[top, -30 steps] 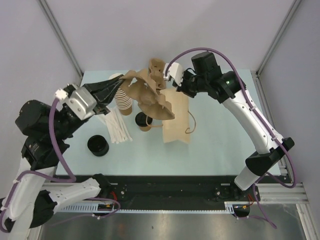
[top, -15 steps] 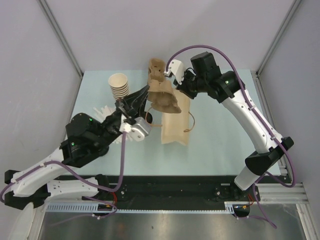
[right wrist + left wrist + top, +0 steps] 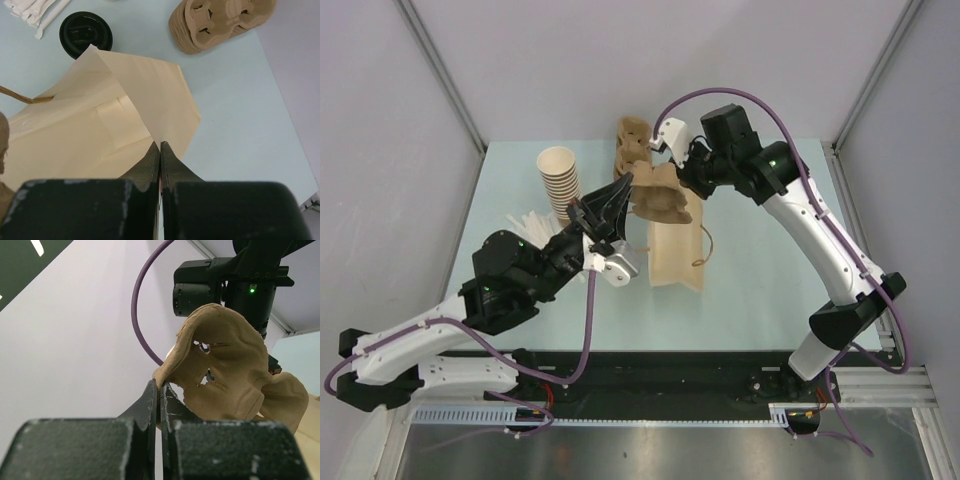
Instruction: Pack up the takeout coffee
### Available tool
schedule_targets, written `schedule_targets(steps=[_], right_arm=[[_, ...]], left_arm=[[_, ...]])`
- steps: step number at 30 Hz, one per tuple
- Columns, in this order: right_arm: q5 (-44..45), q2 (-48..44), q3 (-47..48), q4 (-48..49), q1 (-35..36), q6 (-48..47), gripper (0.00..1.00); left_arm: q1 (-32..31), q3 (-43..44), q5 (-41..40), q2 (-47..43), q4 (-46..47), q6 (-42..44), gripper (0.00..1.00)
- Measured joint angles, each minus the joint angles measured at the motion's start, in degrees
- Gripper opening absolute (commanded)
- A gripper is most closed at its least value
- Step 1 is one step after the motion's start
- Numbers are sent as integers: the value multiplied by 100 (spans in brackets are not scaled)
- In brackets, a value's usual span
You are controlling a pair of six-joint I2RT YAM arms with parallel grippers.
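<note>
The takeout coffee (image 3: 86,34) shows only in the right wrist view, as a round black lid on the table beyond the bag; in the top view my left wrist hides it. My left gripper (image 3: 160,385) is shut on the edge of a brown pulp cup carrier (image 3: 235,370), holding it in the air. From above, the left gripper (image 3: 623,188) holds that carrier (image 3: 660,198) over the mouth of the paper bag (image 3: 675,250). My right gripper (image 3: 160,144) is shut on the bag's upper edge (image 3: 145,95), lifting the opening; in the top view the right gripper (image 3: 682,183) is at the bag's far end.
A stack of lidless brown cups (image 3: 560,178) stands at the back left. A stack of pulp carriers (image 3: 631,138) sits behind the bag, also in the right wrist view as the carrier stack (image 3: 220,20). White wrapped straws (image 3: 532,226) lie behind my left arm.
My left arm moved a little toward the middle of the table, carrying the cup carrier over to the bag's mouth. The right arm held the bag's edge almost still.
</note>
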Motion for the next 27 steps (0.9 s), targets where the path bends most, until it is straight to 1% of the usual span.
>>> schedule_targets(steps=[12, 22, 27], right_arm=[[17, 210, 225, -116, -50, 238, 0], [-92, 216, 238, -140, -164, 317, 0], [-151, 216, 236, -146, -173, 313, 0]], left_arm=[[-55, -271, -96, 168, 122, -140, 0], [-55, -901, -356, 280, 63, -693, 0], [85, -964, -328, 437, -105, -1095, 0]])
